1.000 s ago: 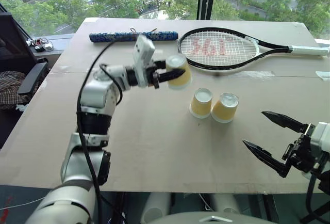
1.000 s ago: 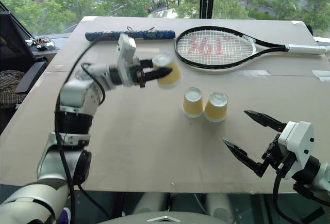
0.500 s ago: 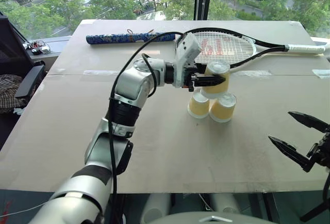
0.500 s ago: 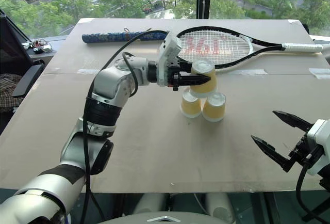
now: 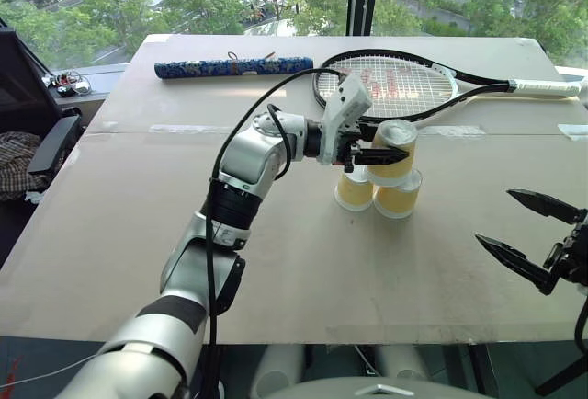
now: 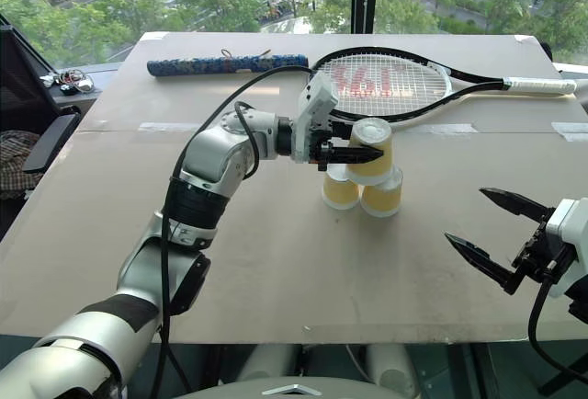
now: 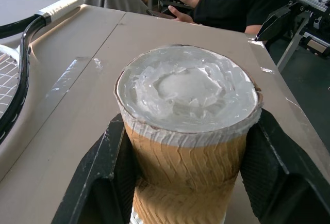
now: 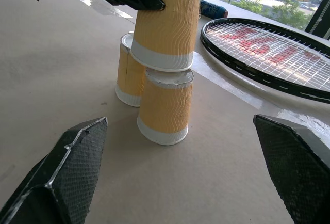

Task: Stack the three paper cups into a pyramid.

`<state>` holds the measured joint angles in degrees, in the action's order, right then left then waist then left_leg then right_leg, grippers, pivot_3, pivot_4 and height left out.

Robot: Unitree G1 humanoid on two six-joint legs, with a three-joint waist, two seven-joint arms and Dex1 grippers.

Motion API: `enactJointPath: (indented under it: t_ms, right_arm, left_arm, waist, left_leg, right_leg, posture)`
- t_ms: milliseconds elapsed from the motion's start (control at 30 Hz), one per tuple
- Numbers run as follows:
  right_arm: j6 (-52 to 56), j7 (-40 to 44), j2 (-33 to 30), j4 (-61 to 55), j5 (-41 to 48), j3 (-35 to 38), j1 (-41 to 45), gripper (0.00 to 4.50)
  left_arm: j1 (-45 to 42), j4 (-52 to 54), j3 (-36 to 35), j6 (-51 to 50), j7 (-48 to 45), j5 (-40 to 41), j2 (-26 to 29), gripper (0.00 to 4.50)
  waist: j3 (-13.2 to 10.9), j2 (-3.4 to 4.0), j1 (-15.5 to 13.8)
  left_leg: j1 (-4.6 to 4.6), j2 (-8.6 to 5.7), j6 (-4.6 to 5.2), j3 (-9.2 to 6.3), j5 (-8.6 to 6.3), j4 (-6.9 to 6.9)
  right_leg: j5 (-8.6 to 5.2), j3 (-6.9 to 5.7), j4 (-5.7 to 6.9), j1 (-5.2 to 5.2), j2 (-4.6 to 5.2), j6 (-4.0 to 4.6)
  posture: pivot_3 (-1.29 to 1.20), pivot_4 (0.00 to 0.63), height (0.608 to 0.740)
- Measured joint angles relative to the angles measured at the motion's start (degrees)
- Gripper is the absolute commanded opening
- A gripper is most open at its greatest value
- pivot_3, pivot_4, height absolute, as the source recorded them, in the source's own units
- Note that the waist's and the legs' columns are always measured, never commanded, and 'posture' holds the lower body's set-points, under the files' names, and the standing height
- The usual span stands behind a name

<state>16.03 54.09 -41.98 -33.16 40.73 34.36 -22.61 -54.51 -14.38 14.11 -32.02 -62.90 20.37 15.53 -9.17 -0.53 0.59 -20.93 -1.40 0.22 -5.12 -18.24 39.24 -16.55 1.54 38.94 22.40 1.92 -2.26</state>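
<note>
- My left pincer (image 5: 390, 153) reaches in level from the side, with 1 black finger on each flank of the top cup (image 5: 395, 151), because a side hold leaves the cup's underside free to seat on the pair below.
- In the left wrist view the fingers (image 7: 100, 170) bracket the cup's wall with thin dark gaps on both sides, so I read them as slackened off the paper; whether any contact is left I cannot tell.
- The top cup stands upside down, white base up, and in the right wrist view its rim sits on the upturned base of the right base cup (image 8: 164, 111) and overlaps the left base cup (image 8: 127, 77). It looks seated more over the right one than centred across the seam.
- The 2 base cups stand inverted and touching side by side on the surface (image 5: 276, 261), just in front of the tennis racket (image 5: 395, 86); their flat bases make the ledge that the 3rd cup needs.
- My right pincer (image 5: 533, 233) waits wide open with nothing in it, well apart to the right and near the front edge, out of the way of the stack.
- A rolled blue sleeve (image 5: 234, 66) lies at the far side, clear of the work.
- My judgement: the pyramid is nearly built, and the risk is nudging the top cup when my left fingers draw away.
</note>
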Motion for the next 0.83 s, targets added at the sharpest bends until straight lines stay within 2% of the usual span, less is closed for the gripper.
enactJointPath:
  t_ms: [33,133,333,400,533,633,833]
  right_arm:
    - [0.04,0.0,0.0,0.0,0.0,-0.05,-0.03,4.5]
    - [0.12,-0.03,0.01,-0.08,0.0,-0.18,-0.04,4.5]
    - [0.13,0.42,0.24,0.11,0.06,-0.26,-0.12,4.5]
    - [-0.02,0.83,0.4,0.59,0.08,-0.16,-0.7,4.5]
    - [-0.61,1.79,0.71,3.54,-1.18,0.52,-3.3,4.5]
    - [-2.13,2.53,0.73,6.06,-3.8,0.95,-5.2,4.5]
    - [-4.3,3.96,0.95,11.26,-7.01,2.16,-7.7,4.5]
  left_arm:
    - [0.25,0.0,-0.09,-0.01,0.08,0.04,-0.13,4.38]
    - [0.59,0.44,-0.59,-1.07,0.06,0.51,0.25,4.38]
    - [3.03,10.67,-8.31,-9.15,-0.37,7.29,8.27,4.38]
    - [8.42,17.28,-13.5,-10.19,0.37,10.8,11.65,4.38]
    - [20.06,24.04,-20.89,-14.11,1.49,14.66,19.03,4.38]
    - [31.14,30.76,-25.98,-13.93,4.02,16.88,19.36,4.38]
    - [53.08,40.98,-29.3,-10.69,7.76,16.57,20.5,4.38]
  waist:
    - [0.0,0.0,0.0]
    - [0.0,0.0,0.05]
    - [0.01,0.04,0.25]
    - [0.02,0.06,0.37]
    - [0.01,0.06,-0.09]
    - [0.01,0.06,-0.57]
    - [0.03,0.1,-1.26]
  left_leg:
    - [0.0,0.0,0.0,-0.01,0.0,0.0]
    - [0.0,0.0,0.0,0.0,0.0,0.0]
    - [0.04,0.05,-0.01,-0.02,0.0,-0.02]
    - [0.06,0.08,-0.01,0.0,0.0,-0.02]
    - [0.03,0.08,-0.01,-0.04,0.0,-0.06]
    - [0.06,0.04,0.0,-0.03,-0.01,-0.04]
    - [0.15,0.07,-0.01,0.0,-0.02,-0.12]
  right_leg:
    - [0.0,0.0,0.0,0.0,0.0,0.0]
    - [0.0,0.01,0.0,0.0,0.0,0.0]
    - [0.0,0.09,0.0,0.02,0.0,0.0]
    - [0.0,0.17,-0.02,0.03,0.0,0.0]
    - [0.0,0.09,-0.04,0.03,0.05,0.01]
    - [0.0,0.1,-0.07,-0.02,0.14,0.0]
    - [0.0,0.14,-0.06,-0.04,0.14,0.02]
  posture:
    - [0.0,0.15,0.74]
    - [0.0,0.15,0.74]
    - [0.0,0.15,0.74]
    - [0.0,0.15,0.74]
    - [0.0,0.15,0.74]
    - [0.0,0.15,0.74]
    - [0.0,0.15,0.74]
